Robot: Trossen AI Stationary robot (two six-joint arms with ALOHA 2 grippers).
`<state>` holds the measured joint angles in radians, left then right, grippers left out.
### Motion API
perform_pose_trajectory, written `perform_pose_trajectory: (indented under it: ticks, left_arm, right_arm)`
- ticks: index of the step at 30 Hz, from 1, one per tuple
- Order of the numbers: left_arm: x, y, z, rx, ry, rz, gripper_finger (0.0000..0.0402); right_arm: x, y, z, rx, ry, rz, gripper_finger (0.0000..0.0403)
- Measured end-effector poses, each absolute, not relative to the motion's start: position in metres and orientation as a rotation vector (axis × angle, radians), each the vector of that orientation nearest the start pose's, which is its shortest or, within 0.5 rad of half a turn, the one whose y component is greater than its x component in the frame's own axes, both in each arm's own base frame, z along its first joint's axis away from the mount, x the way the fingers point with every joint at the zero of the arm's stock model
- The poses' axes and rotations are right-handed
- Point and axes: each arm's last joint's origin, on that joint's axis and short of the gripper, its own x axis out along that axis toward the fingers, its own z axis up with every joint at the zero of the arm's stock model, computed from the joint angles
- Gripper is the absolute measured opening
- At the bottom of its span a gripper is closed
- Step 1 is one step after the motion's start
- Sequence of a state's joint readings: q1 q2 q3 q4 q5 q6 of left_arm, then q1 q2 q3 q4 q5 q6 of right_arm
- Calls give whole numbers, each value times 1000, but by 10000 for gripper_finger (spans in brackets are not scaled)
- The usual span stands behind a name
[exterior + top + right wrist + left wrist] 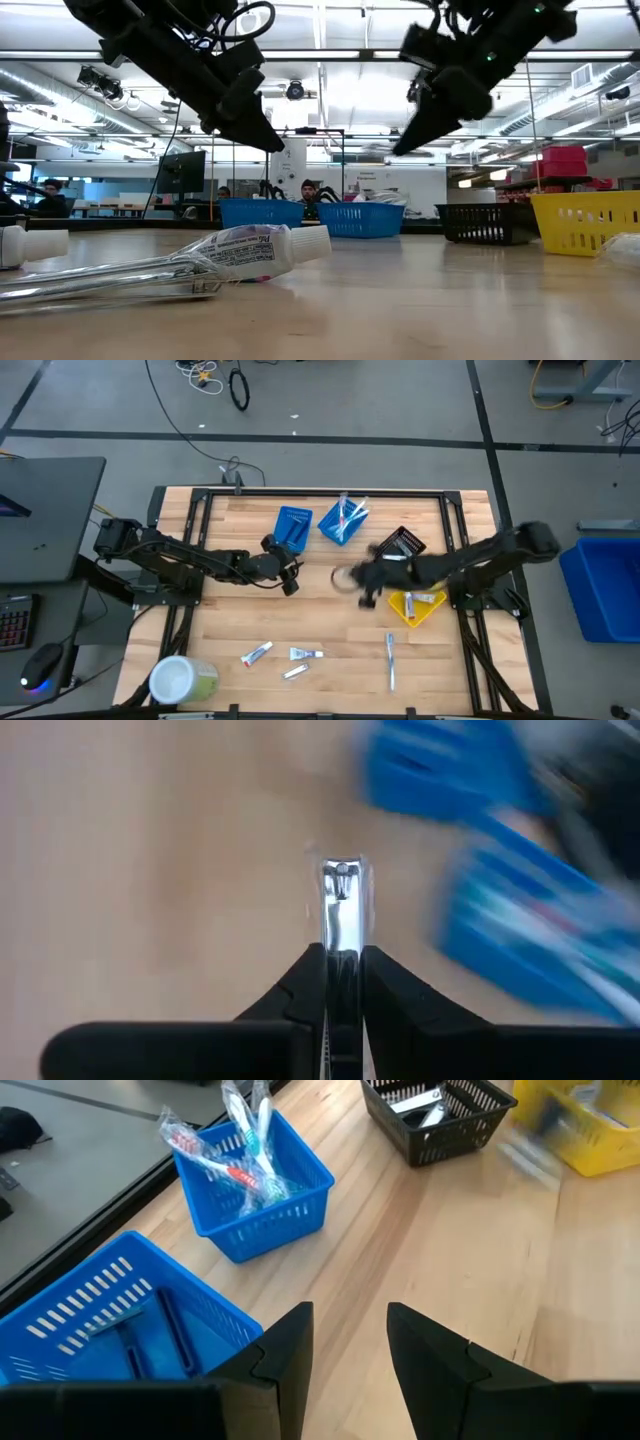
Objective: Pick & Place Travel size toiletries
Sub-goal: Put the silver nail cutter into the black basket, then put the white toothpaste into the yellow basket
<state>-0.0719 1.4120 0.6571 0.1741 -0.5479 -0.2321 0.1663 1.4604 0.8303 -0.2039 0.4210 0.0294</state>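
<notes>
Two grippers hang above the wooden table [320,650], and only the right gripper [343,960] carries something: its fingers are clenched on a small shiny metal item [343,910], which looks like a nail clipper. The item sticks straight out past the fingertips, so I judge the pinch on its tail is meant to leave the front end free for lowering into a bin. Just beside this gripper are the black bin [402,544] and the yellow bin [417,606]; which one is the goal I cannot tell. Room seems enough, but the bin rims are close, so I think a low pass could catch them.

The left gripper [348,1345] holds nothing, its fingers standing apart, right next to one blue bin [110,1325]; farther ahead of it is a second blue bin [255,1210] with toothbrushes [245,1145]. Several small tubes [258,653] and one toothbrush [390,660] lie on the open table, well apart from both grippers, near the front edge with free space around them.
</notes>
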Motion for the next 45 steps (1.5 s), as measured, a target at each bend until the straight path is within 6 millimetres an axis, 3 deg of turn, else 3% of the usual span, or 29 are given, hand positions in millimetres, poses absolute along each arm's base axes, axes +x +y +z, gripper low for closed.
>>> perform_pose_trajectory:
  ticks: [5,11,23,31,38,45]
  left_arm:
    - [276,-5,189,-50,504,503,137]
    - [276,-5,189,-50,501,504,137]
    - [276,-5,189,-44,505,503,137]
    - [276,-5,189,-6,515,492,137]
    - [276,-5,189,-4,519,490,137]
    - [276,-6,189,-29,516,473,137]
  right_arm:
    - [250,-11,219,27,844,-694,53]
    - [226,-41,211,246,965,-960,53]
    - [231,-49,192,529,1086,-889,54]
    - [234,-43,188,522,1116,-871,58]
    - [229,-41,180,514,1219,-886,119]
    - [234,-43,182,455,1191,-842,198]
